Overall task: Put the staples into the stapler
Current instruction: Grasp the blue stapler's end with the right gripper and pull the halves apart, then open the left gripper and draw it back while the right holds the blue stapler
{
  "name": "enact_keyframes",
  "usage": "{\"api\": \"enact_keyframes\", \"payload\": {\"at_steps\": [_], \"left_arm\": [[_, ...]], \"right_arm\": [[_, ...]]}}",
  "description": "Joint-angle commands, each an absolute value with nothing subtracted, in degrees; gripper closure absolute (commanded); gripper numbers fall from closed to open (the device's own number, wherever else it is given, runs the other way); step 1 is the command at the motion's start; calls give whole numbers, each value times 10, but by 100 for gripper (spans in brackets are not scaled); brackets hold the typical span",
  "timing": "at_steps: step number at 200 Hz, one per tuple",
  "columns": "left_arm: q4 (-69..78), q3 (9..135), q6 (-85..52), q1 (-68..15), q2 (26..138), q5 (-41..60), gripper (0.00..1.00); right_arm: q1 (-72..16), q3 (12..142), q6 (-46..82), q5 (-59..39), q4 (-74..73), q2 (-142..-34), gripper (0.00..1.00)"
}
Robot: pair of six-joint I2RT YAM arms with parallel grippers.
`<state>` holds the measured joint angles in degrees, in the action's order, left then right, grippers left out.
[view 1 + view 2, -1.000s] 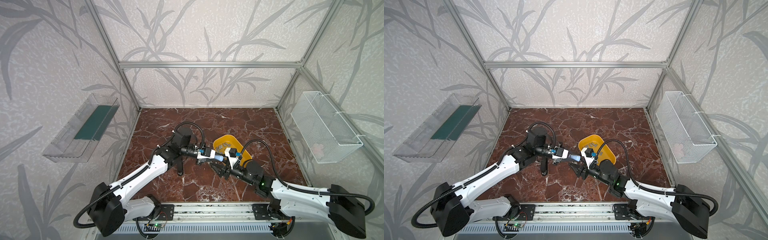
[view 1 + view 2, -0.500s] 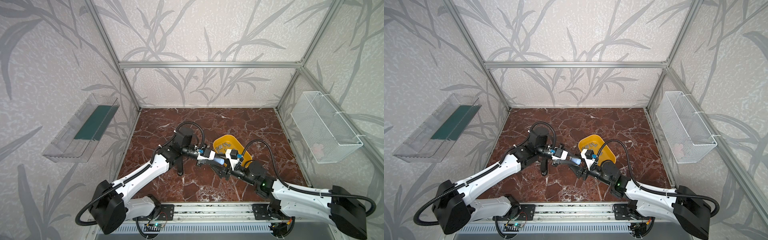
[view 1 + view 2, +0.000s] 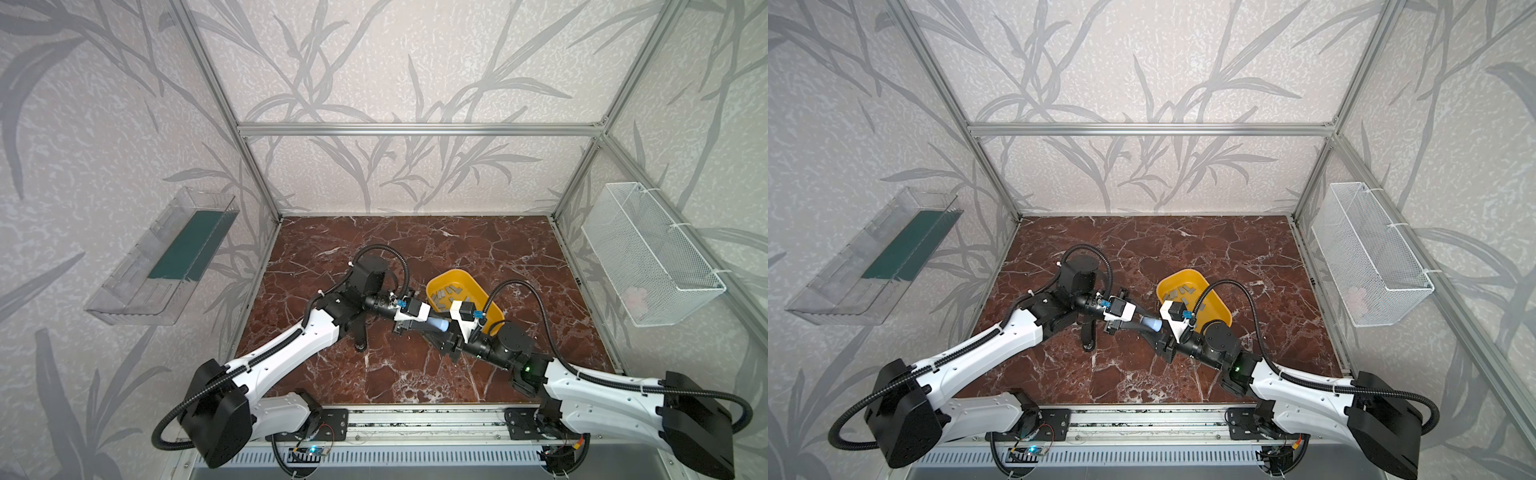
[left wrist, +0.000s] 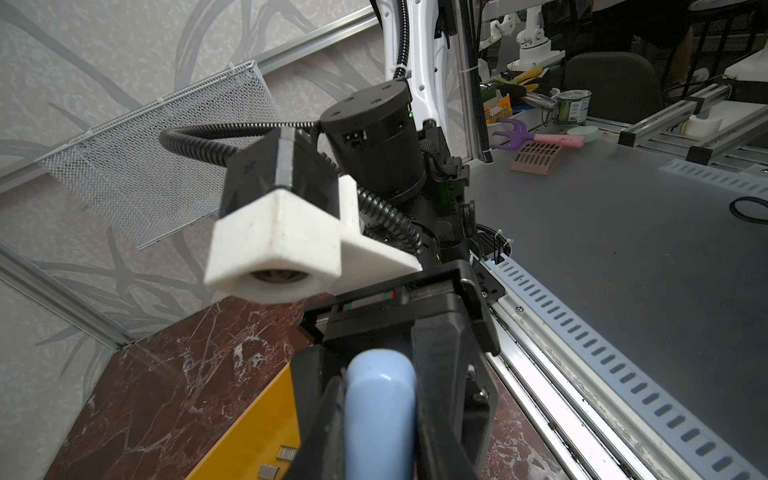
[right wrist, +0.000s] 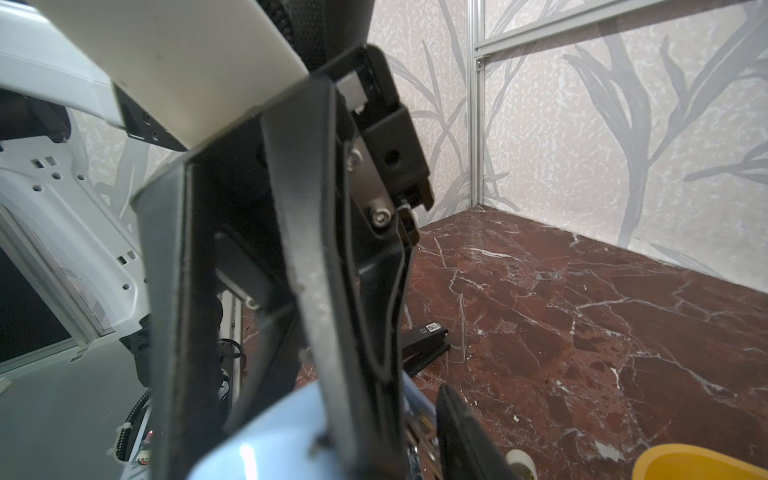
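Note:
My left gripper (image 3: 432,326) is shut on a light blue stapler (image 3: 438,323) and holds it level above the table, its front end toward the right arm. In the left wrist view the stapler (image 4: 380,415) sits tight between the black fingers. My right gripper (image 3: 444,331) has come up to that front end, with its jaws open on either side of it. In the right wrist view one finger (image 5: 457,424) stands a little off the stapler (image 5: 257,449). The staples (image 3: 446,293) lie loose in a yellow tray (image 3: 457,275) just behind both grippers.
A black stapler (image 3: 360,332) lies on the marble table under the left arm and also shows in the right wrist view (image 5: 424,343). A white wire basket (image 3: 648,257) hangs on the right wall. A clear bin (image 3: 166,257) hangs on the left wall.
My right gripper has stayed at the stapler's front end and its jaws have narrowed. The left gripper has kept its hold and shifted slightly right.

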<state>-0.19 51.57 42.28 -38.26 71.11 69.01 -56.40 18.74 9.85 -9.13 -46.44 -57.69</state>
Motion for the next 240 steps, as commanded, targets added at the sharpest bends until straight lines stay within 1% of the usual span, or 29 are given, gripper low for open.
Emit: {"api": "enact_keyframes", "payload": {"at_steps": [1,17,27,67,78,86,93,106,117,125,132,138,157,173,177,188,203,222,240], "left_arm": [[10,514,419,-385,715,711,100],[14,514,414,-386,718,714,100],[15,514,413,-385,719,715,100],[17,512,414,-385,713,702,100],[20,508,413,-385,707,687,77],[24,504,414,-384,701,670,68],[29,498,413,-383,694,652,61],[45,485,413,-379,679,623,53],[68,475,400,-368,665,603,47],[101,469,367,-352,657,589,41],[136,465,329,-330,652,582,36],[173,462,294,-307,648,583,34],[284,444,212,-220,636,590,26],[304,420,240,-163,612,554,24],[298,415,259,-153,605,541,24],[284,401,304,-131,586,485,24],[286,388,321,-108,567,416,24],[283,377,344,-91,552,366,24],[256,373,385,-89,551,349,24]], "right_arm": [[-564,192,93,-94,-491,-560,51],[-564,192,92,-90,-490,-561,51],[-564,192,93,-89,-490,-563,53],[-564,199,93,-97,-476,-565,75],[-563,200,96,-89,-469,-564,78],[-564,201,101,-75,-463,-565,79],[-564,205,110,-60,-452,-566,79],[-564,216,118,-39,-431,-569,81],[-564,235,130,-17,-372,-570,86],[-565,253,138,1,-332,-573,89],[-565,265,146,15,-302,-577,93],[-565,274,154,27,-282,-583,95],[-569,295,191,52,-239,-602,96],[-583,332,204,77,-183,-625,97],[-604,344,207,87,-164,-631,97],[-631,379,210,122,-108,-653,98],[-657,425,236,161,-34,-690,100],[-675,471,275,157,25,-749,100],[-697,509,289,153,58,-812,100]]}}
